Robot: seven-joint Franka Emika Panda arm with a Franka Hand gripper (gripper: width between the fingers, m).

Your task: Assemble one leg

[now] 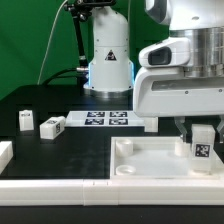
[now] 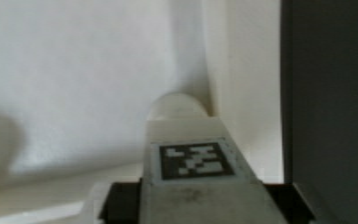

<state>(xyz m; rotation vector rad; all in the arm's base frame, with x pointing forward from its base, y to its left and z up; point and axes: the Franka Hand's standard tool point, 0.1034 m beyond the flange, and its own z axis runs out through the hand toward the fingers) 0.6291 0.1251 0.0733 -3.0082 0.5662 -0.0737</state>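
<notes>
My gripper (image 1: 201,133) is shut on a leg (image 1: 201,148), a small white block with a black-and-white tag on its face. It holds the leg upright over the right part of the large white tray-like piece (image 1: 150,160). In the wrist view the leg (image 2: 194,150) fills the middle, its tag facing the camera, with the dark fingers (image 2: 126,202) pressed on both its sides. Its far end points at the tray's white inner surface (image 2: 69,90). Two more legs (image 1: 52,126) (image 1: 26,120) lie on the black table at the exterior view's left.
The marker board (image 1: 107,119) lies flat behind the tray. A white part (image 1: 4,155) sits at the left edge. The robot's white base (image 1: 108,55) stands at the back. A white strip (image 1: 60,189) runs along the table's front edge.
</notes>
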